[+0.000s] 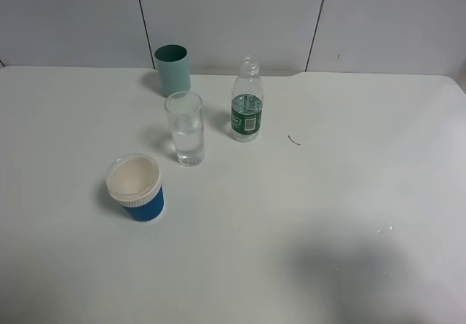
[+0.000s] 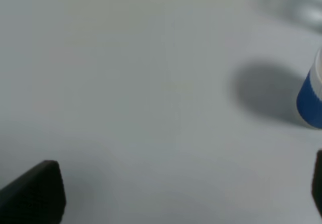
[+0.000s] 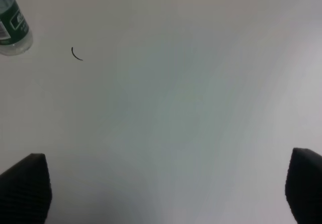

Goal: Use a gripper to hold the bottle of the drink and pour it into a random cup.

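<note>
Open table [image 1: 342,193] right of bottle [image 1: 247,109]; glass [image 1: 185,128] crowds its left.

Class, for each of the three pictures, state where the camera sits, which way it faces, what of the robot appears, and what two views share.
Exterior high: mounted high, looking down on the table with teal cup, glass, bottle, blue cup; no robot shows.
Left wrist: low over the table, dark jaws apart, blue cup at the frame's edge.
Right wrist: faces the table, jaws wide apart, bottle beyond.
Shared: bottle and the small dark curved mark.
</note>
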Controlling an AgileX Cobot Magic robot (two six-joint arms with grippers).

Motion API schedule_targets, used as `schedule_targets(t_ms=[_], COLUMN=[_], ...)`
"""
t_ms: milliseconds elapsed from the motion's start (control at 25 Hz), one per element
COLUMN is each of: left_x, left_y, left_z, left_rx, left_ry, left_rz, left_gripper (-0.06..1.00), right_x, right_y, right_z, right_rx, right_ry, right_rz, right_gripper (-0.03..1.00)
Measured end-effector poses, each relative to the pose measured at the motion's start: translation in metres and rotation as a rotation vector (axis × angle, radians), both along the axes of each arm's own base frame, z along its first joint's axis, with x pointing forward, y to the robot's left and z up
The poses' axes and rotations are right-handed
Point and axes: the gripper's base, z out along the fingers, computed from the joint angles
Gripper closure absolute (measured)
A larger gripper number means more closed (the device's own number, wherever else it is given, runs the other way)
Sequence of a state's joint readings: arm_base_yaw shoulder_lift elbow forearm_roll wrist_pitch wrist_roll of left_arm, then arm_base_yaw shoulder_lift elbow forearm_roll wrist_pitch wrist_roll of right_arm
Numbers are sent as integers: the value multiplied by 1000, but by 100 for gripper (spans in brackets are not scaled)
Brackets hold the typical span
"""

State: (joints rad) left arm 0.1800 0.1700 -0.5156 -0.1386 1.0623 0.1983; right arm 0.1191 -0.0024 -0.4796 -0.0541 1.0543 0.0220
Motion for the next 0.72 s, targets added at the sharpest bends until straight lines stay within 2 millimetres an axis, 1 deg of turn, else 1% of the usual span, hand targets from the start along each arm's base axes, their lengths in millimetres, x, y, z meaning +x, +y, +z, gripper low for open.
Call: schedule_targets(t_ms=[720], left_x=[0], left_y=[0], left_z=[0], left_rx=[0], left_ry=[0], left_rz=[0], left_gripper=[-5], right_x=[0], right_y=[0], right_z=[0], right_rx=[0], right_ry=[0], right_rz=[0], right_gripper=[5])
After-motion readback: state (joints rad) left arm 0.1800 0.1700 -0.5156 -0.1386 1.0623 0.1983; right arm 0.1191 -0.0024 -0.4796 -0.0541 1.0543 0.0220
